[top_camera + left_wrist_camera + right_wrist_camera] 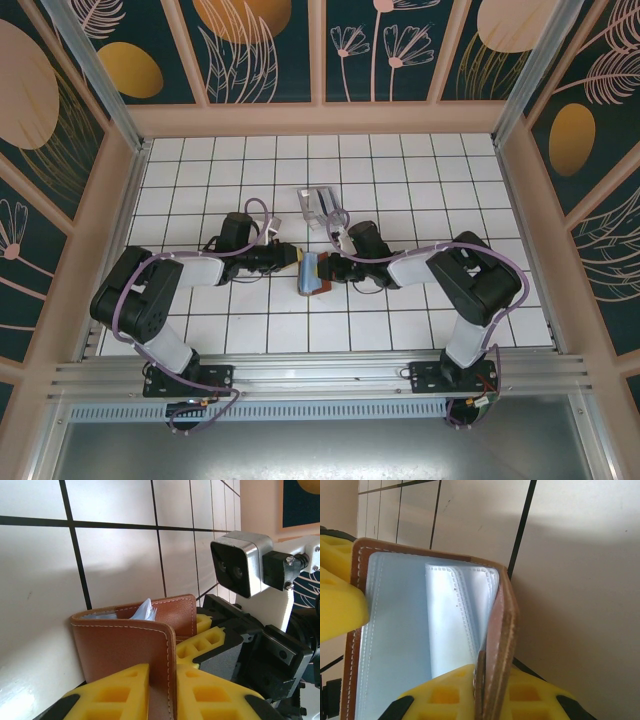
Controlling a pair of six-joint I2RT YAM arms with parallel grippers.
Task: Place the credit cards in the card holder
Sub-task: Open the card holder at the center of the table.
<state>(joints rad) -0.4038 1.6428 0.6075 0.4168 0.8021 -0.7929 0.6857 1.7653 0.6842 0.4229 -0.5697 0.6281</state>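
brown leather card holder [313, 272] sits at mid-frame, spread open with my left gripper [162, 680] still part open around one cover and right gripper [490, 690] clamped on the other; next, i judge, one must go to fetch the credit cards [320, 205] above.

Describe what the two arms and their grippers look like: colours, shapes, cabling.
The left arm and right arm have bulky black joints, white link sections and black bases, with lilac cables looping along them. The left gripper and right gripper are black with yellow, hollow-celled fingers. A silver-faced camera sits on a white mount.
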